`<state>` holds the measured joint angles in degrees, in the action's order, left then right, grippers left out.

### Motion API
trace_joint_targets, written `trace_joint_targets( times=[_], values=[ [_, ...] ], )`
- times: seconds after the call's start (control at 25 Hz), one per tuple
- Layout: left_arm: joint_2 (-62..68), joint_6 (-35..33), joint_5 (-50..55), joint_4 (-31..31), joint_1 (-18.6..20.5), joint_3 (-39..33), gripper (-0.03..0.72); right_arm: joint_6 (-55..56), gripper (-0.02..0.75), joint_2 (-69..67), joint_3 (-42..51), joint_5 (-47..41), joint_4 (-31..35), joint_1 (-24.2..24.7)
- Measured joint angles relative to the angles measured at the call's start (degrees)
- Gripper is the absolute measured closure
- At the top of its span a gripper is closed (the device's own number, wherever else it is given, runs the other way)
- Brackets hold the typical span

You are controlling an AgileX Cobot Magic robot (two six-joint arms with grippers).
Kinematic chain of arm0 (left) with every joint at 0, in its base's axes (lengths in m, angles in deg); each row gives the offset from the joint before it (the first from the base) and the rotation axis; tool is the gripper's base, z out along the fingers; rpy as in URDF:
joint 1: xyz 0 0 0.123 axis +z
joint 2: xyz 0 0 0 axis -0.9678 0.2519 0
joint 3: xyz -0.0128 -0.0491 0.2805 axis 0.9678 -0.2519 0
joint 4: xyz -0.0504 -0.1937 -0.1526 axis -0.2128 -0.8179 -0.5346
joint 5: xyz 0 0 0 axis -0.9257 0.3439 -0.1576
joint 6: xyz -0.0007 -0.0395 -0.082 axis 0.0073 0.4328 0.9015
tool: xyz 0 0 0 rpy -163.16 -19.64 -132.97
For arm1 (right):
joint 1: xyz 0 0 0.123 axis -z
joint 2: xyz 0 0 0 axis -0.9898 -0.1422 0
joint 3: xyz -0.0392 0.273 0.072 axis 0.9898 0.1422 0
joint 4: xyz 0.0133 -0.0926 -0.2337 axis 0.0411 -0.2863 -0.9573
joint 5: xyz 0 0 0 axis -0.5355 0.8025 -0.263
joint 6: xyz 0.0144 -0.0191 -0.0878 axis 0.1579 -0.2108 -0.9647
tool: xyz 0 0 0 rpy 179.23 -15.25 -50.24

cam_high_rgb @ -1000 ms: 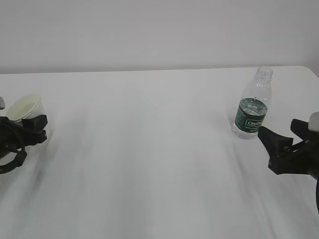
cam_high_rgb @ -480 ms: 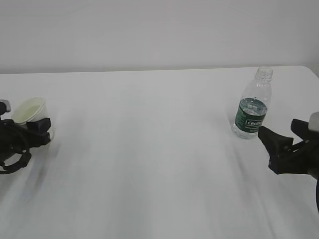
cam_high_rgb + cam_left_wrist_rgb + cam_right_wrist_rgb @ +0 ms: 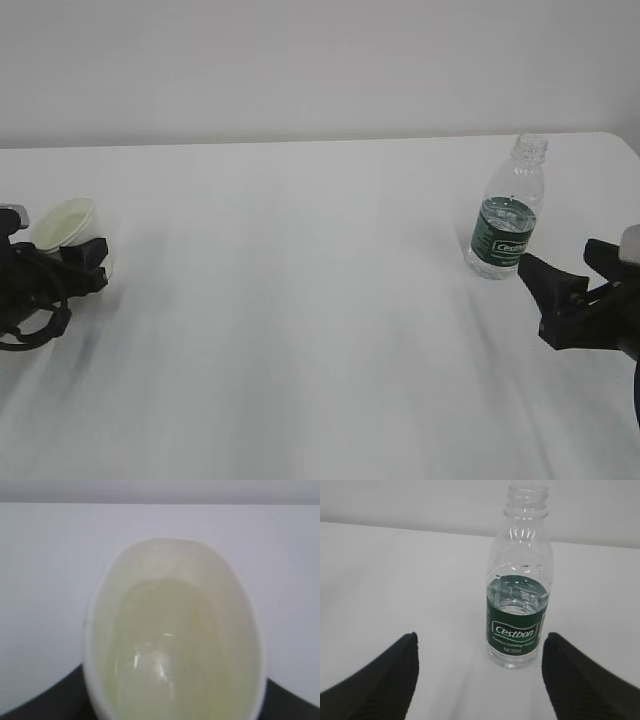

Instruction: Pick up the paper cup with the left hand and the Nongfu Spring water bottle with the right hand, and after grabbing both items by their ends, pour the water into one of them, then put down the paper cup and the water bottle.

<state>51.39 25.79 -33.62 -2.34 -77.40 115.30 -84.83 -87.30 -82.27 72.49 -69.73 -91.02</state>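
While the cup sat at the far left of the bench, the left gripper was clamped around its lower body, and the cup looked tilted, at or just above the surface; whether it touched I could not tell. Seen from the left wrist, the cup filled the frame, its mouth squeezed to an oval, with liquid glinting inside. So pouring seemed finished and putting down was the step in hand. Next, the left gripper would need to open without tipping the cup, then back away. Well to the right, the bottle stood upright and capless on the bench, free of any grip, a little water low inside. Just beside it, the right gripper stood wide open, the bottle ahead of its spread jaws, not between them.
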Motion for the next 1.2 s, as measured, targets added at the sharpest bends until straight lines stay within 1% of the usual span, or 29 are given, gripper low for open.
trace_joint_targets(
  times=[0.2, 0.32, 0.44, 0.56, 0.64, 0.84, 1.2],
  values=[
    [0.2, 0.3, -0.1, 0.1, 0.0, 0.2, 0.293, 0.0, 0.152, 0.0, 0.0, 0.0, 0.0, 0.0],
    [0.2, 0.3, -0.3, 0.3, 0.0, 0.3, 0.260, 0.0, 0.152, 0.0, 0.0, 0.0, 0.0, 0.0],
    [0.2, 0.3, -0.3, 0.6, 0.0, 0.3, 0.179, 0.0, 0.152, 0.0, 0.0, 0.0, 0.0, 0.0],
    [0.4, 0.3, 0.2, 0.7, 0.0, 0.3, 0.077, 0.0, 0.152, 0.0, 0.0, 0.0, 0.0, 0.0],
    [0.5, 0.4, 0.3, 0.9, 0.0, 0.3, 0.045, 0.0, 0.152, 0.0, 0.0, 0.0, 0.0, 0.0],
    [0.5, 0.4, 0.3, 1.3, 0.0, 0.0, 0.029, 0.0, 0.152, 0.0, 0.0, 0.0, 0.0, 0.0],
    [-3.9, 0.5, 0.3, 0.5, 0.0, -4.1, 0.031, 0.0, 0.152, 0.0, 0.0, 0.0, 0.0, 0.0]
  ],
)
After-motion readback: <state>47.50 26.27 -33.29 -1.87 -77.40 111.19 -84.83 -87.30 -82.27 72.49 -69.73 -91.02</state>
